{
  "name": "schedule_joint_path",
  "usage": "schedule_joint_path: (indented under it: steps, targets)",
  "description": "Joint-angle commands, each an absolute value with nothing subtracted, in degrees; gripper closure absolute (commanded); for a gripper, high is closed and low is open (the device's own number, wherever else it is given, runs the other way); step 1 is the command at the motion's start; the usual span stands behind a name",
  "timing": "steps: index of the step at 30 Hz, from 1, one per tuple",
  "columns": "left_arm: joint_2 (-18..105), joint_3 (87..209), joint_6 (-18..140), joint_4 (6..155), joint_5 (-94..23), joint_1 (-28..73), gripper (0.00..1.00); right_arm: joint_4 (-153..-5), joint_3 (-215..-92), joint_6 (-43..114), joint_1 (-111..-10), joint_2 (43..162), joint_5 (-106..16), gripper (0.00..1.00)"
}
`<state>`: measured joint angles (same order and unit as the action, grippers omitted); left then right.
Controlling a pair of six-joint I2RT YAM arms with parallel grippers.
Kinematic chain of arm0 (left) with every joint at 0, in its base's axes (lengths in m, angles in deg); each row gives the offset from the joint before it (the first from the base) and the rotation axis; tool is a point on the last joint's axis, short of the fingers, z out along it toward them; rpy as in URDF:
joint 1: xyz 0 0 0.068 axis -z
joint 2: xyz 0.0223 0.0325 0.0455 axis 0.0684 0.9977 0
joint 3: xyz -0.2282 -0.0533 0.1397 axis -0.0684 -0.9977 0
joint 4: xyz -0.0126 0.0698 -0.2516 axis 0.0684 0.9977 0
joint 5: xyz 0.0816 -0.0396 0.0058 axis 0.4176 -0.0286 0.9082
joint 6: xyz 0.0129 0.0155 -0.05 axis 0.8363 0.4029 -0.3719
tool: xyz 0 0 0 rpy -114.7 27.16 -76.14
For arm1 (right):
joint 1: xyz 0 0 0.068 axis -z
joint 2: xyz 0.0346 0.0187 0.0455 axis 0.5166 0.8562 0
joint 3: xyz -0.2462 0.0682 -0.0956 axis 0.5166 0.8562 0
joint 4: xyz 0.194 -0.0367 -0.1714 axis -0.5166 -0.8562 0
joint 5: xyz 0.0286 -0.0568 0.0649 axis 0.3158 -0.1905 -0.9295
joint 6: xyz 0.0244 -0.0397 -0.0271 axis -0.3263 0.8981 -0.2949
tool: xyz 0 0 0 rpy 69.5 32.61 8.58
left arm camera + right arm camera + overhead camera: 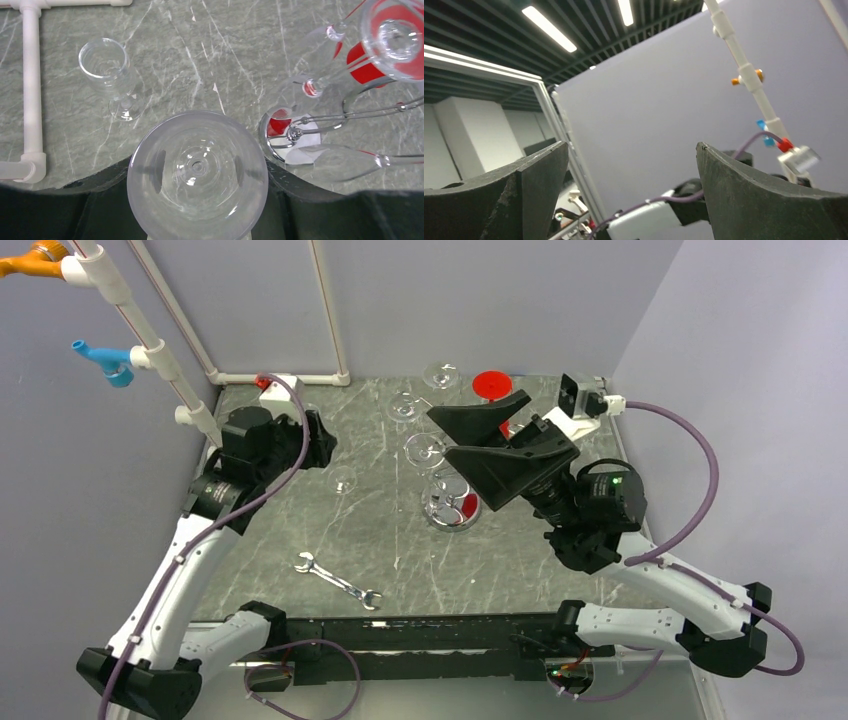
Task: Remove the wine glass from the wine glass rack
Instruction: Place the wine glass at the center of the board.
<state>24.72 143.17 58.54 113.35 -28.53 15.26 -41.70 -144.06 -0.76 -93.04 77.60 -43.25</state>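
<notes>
My left gripper is shut on a clear wine glass. I look straight down its round outline, and the dark pads show through it on both sides. The wine glass rack stands to its right, with a shiny base and more glasses hanging from its wire arms. In the top view the left gripper is left of the rack. A small clear glass shows by its tip; I cannot tell if that is the held one. My right gripper hangs over the rack, open and tilted up at the wall, its fingers empty.
Another small glass stands upright on the marble table near the white pipe frame. A silver wrench lies near the front edge. A red round thing sits at the back, behind the right gripper. Grey walls close in both sides.
</notes>
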Motion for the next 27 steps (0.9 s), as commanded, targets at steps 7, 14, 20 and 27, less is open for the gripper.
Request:
schedule_joint_path:
  steps: [7,14,20,27]
  targets:
    - [26.1,136.9,59.8,104.1,-27.5,10.9,1.00,-32.2,-146.6,-5.9,-93.2,76.2,-44.4,0.00]
    - [26.8,133.5,59.5,100.7,-27.7,8.7,1.00,-34.0,-146.9,-5.9,-93.3,77.3,-43.0,0.00]
    - [26.9,130.2,59.9,96.6,-27.9,8.2,1.00,-28.4,-144.8,-6.7,-93.2,77.9,-43.1,0.00]
    - [28.2,129.4,59.9,95.5,-27.5,7.0,1.00,-31.6,-146.7,-4.5,-93.2,79.0,-45.1,0.00]
